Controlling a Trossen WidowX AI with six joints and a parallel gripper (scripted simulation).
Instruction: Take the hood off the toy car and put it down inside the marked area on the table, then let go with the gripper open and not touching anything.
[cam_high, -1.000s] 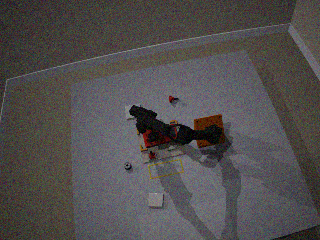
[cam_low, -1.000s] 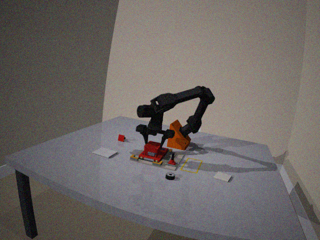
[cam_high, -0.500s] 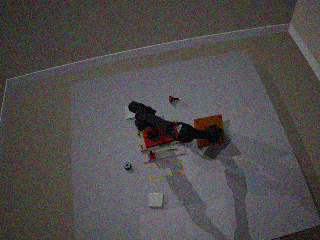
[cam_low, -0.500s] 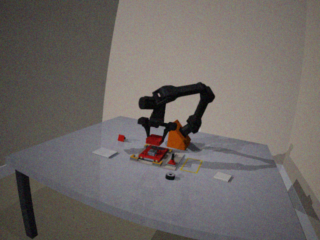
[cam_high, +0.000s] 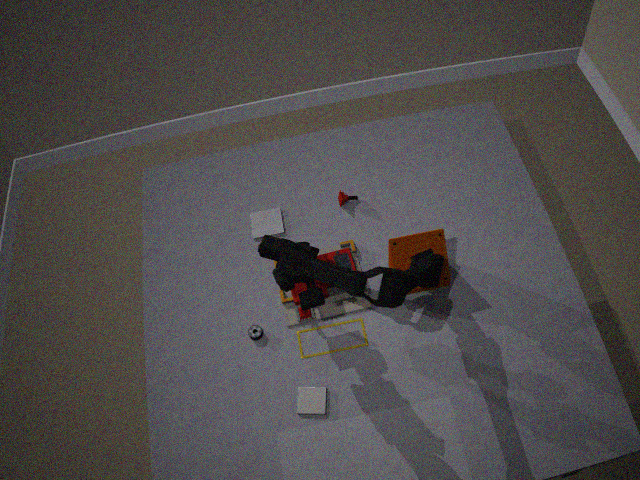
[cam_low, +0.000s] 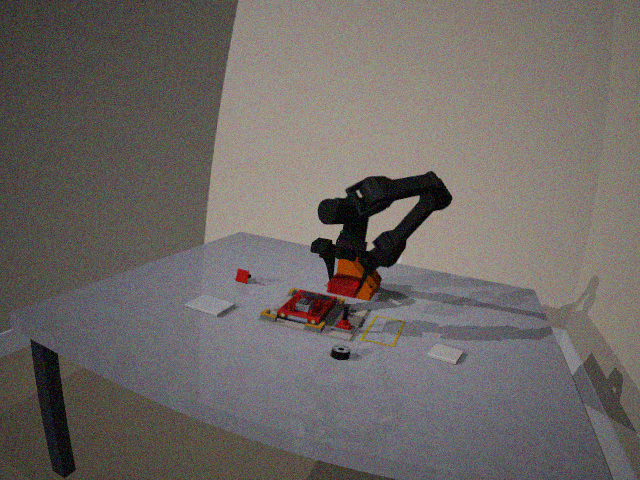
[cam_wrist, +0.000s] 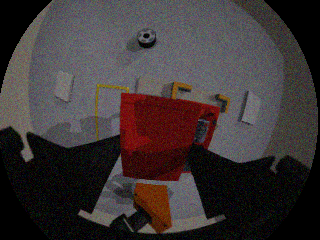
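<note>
Red hood (cam_wrist: 160, 136) clamped in the gripper (cam_low: 345, 264) above the toy car (cam_low: 306, 307) needs a level, unhurried carry to the yellow-marked area (cam_low: 382, 330).

A pale grey table (cam_low: 289, 408) stands on a tan floor (cam_low: 155, 449), one dark leg (cam_low: 51, 408) showing under its near left corner. Behind the table rises a cream wall (cam_low: 413, 103); to the table's left a second wall (cam_low: 103, 129) lies in shade. A white skirting (cam_high: 310, 98) runs along the floor behind the table. Long soft shadows fall across the table toward its right edge
</note>
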